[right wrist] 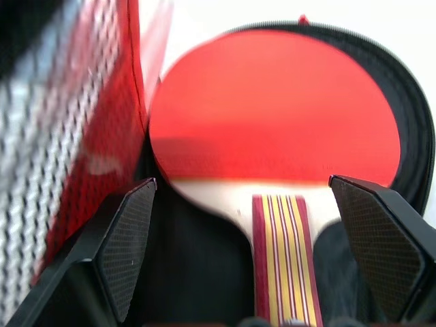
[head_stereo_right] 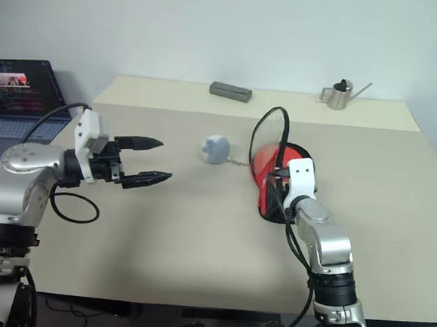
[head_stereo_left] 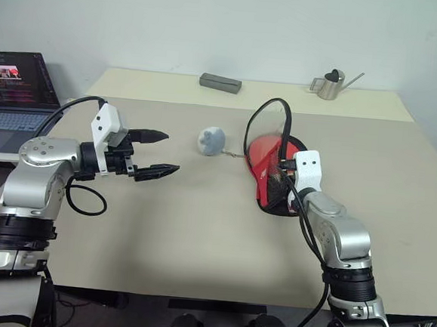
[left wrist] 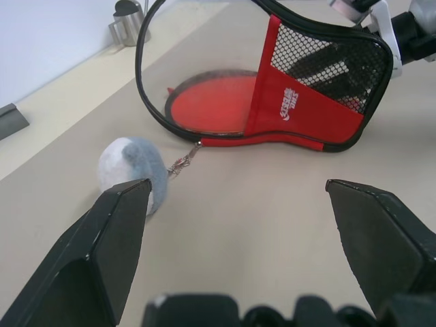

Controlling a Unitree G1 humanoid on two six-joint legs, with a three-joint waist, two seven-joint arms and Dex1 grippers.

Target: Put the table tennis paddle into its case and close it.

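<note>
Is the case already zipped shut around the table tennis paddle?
No: in the right wrist view the case lies open, its red front flap standing up beside the table tennis paddle, whose red face is fully exposed.

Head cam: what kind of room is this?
Probably an office or lab test bench: a plain beige table against a bare white wall, an open laptop on a side desk, a small metal watering can at the back.

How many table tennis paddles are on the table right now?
1. The table tennis paddle lies inside the open case, on the robot's right side of the table. Nothing suggests a second paddle, though the case's raised flap hides part of its inside.
</note>
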